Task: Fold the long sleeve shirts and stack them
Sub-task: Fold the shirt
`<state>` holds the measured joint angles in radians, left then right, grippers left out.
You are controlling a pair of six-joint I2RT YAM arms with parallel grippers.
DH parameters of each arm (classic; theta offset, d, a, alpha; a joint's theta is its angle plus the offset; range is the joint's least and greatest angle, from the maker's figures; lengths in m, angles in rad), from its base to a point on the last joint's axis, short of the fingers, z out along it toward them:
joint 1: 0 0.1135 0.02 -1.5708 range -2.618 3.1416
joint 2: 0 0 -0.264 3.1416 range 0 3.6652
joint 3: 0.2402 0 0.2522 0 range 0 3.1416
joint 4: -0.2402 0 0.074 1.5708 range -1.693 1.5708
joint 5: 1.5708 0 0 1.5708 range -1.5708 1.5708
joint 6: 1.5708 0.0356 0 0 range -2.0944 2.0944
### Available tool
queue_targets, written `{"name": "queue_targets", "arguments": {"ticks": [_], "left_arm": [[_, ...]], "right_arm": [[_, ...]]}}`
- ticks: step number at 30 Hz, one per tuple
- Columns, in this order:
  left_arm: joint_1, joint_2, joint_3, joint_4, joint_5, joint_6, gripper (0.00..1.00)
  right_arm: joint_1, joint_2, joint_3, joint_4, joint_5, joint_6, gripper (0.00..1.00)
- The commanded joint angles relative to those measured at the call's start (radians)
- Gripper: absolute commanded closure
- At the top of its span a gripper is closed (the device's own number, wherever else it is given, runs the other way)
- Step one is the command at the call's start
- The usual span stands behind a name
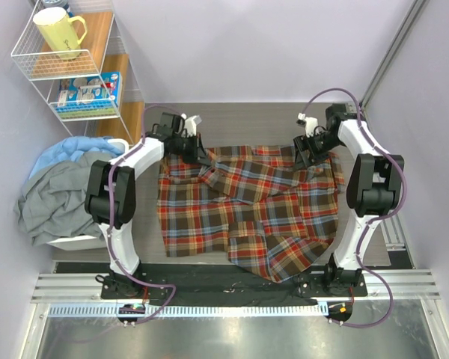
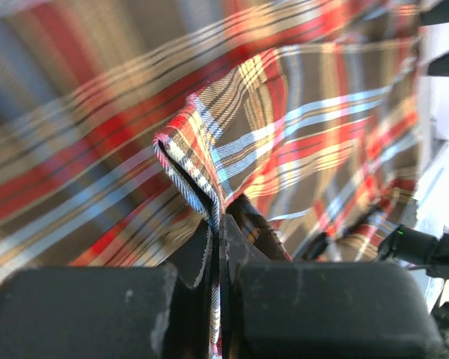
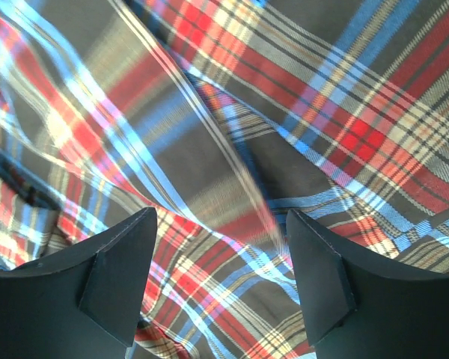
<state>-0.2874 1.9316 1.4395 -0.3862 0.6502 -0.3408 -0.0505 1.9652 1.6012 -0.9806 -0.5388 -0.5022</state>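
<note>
A red, brown and yellow plaid long sleeve shirt (image 1: 247, 213) lies spread over the middle of the table, partly folded, its lower part hanging towards the near edge. My left gripper (image 1: 198, 155) is at the shirt's far left corner, shut on a raised fold of the plaid cloth (image 2: 198, 161). My right gripper (image 1: 308, 158) is at the far right corner, open, its fingers (image 3: 120, 262) just above the flat plaid cloth (image 3: 232, 149), holding nothing.
A white basket with grey and blue clothes (image 1: 60, 194) stands left of the table. A wire shelf (image 1: 67, 60) with a yellow mug (image 1: 58, 31) is at the back left. A black strip (image 1: 209, 284) runs along the near edge.
</note>
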Motion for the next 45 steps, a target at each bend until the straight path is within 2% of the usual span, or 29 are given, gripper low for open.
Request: {"name": "queue_targets", "arguments": {"ticks": [1, 5, 8, 9, 15, 18, 19, 22, 29, 33, 36, 38, 39, 43, 45], "left_arm": [[0.031, -0.086, -0.065, 0.046, -0.07, -0.01, 1.0], [0.044, -0.097, -0.109, 0.034, -0.138, 0.023, 0.97], [0.057, -0.097, -0.1, -0.032, -0.161, 0.069, 0.77], [0.065, -0.111, -0.093, -0.051, -0.184, 0.095, 0.67], [0.065, -0.252, -0.125, -0.133, -0.25, 0.356, 0.54], [0.03, -0.26, -0.091, -0.256, -0.248, 0.492, 0.54], [0.018, -0.244, -0.073, -0.335, -0.256, 0.512, 0.54], [-0.016, -0.214, -0.07, -0.416, -0.271, 0.548, 0.55], [-0.024, -0.057, -0.038, -0.477, -0.323, 0.542, 0.56], [-0.001, 0.084, 0.03, -0.474, -0.385, 0.539, 0.58], [0.033, 0.195, 0.138, -0.47, -0.408, 0.539, 0.59], [0.062, 0.263, 0.232, -0.49, -0.408, 0.533, 0.59], [0.068, 0.32, 0.331, -0.514, -0.417, 0.534, 0.59], [0.097, 0.427, 0.552, -0.569, -0.405, 0.556, 0.59], [0.103, 0.423, 0.616, -0.6, -0.371, 0.595, 0.58]], "right_arm": [[0.001, 0.02, 0.058, 0.011, 0.048, -0.01, 0.26], [0.001, 0.038, 0.077, 0.011, 0.068, -0.007, 0.28], [0.001, 0.037, 0.094, 0.007, 0.08, -0.006, 0.3], [0.001, 0.032, 0.1, 0.005, 0.089, -0.006, 0.3], [0.003, -0.049, 0.098, -0.001, 0.114, -0.01, 0.34], [0.011, -0.075, 0.043, -0.015, 0.117, -0.016, 0.37], [0.018, -0.077, 0.01, -0.018, 0.125, -0.019, 0.4], [0.032, -0.072, -0.052, -0.007, 0.143, -0.022, 0.43], [0.043, 0.007, -0.104, 0.065, 0.215, -0.018, 0.45], [0.041, 0.072, -0.1, 0.111, 0.264, -0.018, 0.46], [0.041, 0.165, -0.04, 0.148, 0.301, 0.008, 0.46], [0.037, 0.252, 0.057, 0.158, 0.316, 0.025, 0.47], [0.034, 0.286, 0.139, 0.161, 0.342, 0.028, 0.47], [0.02, 0.426, 0.4, 0.136, 0.35, 0.045, 0.47], [0.015, 0.458, 0.545, 0.074, 0.315, 0.037, 0.45]]}}
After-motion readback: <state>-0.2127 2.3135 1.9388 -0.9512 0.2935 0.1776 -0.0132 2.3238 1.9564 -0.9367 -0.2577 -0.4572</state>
